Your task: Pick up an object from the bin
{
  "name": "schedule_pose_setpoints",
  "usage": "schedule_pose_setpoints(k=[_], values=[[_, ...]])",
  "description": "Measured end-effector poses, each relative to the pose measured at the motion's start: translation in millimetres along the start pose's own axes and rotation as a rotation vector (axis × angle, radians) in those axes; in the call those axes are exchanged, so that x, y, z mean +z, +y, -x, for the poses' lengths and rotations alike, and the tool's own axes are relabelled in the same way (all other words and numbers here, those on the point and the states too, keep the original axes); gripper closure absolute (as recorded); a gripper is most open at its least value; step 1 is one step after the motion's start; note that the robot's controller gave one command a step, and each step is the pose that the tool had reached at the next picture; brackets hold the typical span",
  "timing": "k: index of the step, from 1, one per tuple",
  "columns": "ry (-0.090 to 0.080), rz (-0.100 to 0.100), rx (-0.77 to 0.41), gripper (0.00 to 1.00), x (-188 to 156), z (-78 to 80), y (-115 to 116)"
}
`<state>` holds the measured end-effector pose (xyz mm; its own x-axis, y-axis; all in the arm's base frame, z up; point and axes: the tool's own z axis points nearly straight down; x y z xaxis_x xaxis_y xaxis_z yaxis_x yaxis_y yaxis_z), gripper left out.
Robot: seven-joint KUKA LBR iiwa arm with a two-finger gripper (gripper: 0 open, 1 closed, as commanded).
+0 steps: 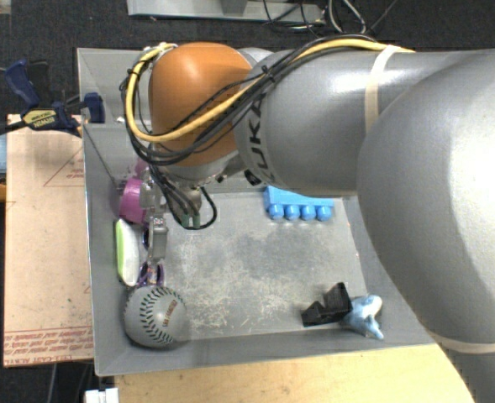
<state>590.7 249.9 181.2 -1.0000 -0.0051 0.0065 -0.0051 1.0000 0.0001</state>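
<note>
My gripper (156,240) reaches down along the bin's left wall, under the orange wrist cover. Its tip is just above a grey baseball (155,316) with dark stitching in the front left corner. A small purple thing (151,272) shows right at the tip, between gripper and ball; whether it is gripped I cannot tell. Directly left of the gripper a green and white oblong thing (127,251) lies against the wall. A magenta round thing (132,197) sits just behind that, partly hidden by the gripper's body.
A blue studded brick (298,205) lies at the back of the bin, right of the gripper. A black angular piece (328,304) and a pale blue toy figure (365,315) lie at the front right. The arm covers the bin's right side.
</note>
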Motion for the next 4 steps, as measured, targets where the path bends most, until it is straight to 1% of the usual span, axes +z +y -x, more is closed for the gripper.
schedule_pose_setpoints(k=[1, 2, 3, 4], values=[[-0.007, 0.002, 0.005, 0.0, -5.5, 1.9, -1.6], [-0.009, 0.0, -0.542, 0.0, 96.0, 4.7, -1.9], [-0.012, 0.003, -0.498, 0.0, 37.0, 5.1, 0.5], [-0.008, -0.003, -0.582, 0.0, 106.9, 6.0, -4.1]])
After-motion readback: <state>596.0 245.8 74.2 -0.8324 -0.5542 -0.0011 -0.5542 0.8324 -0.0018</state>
